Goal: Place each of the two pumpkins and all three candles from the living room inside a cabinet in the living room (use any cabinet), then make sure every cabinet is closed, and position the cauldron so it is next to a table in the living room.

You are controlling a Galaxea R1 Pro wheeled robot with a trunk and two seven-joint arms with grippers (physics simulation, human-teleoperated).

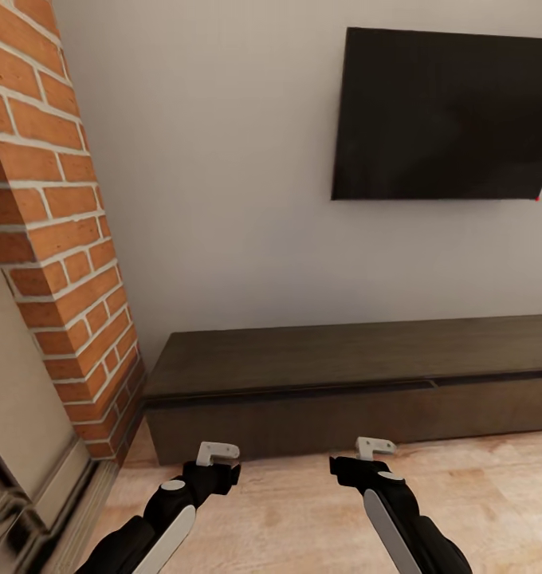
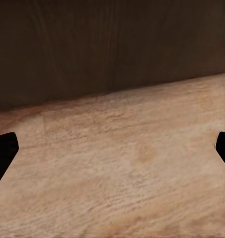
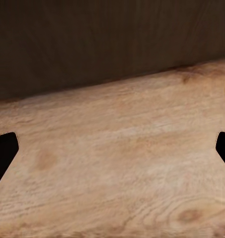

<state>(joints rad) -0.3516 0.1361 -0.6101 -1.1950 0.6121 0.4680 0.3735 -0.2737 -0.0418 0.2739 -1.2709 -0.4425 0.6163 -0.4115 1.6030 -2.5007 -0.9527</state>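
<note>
The long, low dark brown cabinet (image 1: 343,383) stands against the grey wall straight ahead, its drawer fronts flush and shut. Both arms hang low over the plank floor just in front of it. My left gripper (image 1: 215,466) is open, its dark fingertips (image 2: 3,153) spread wide with only floor and the cabinet's front (image 2: 107,44) between them. The right gripper (image 1: 359,462) is open too, empty, fingertips (image 3: 3,153) far apart, facing the cabinet's base (image 3: 107,39). The candles, pumpkins, cauldron and table are out of view.
A red brick chimney (image 1: 56,239) rises at the left, with the pale fireplace surround (image 1: 24,399) below it. A black TV (image 1: 446,115) hangs on the wall above the cabinet. Light wood floor (image 1: 287,518) lies between me and the cabinet.
</note>
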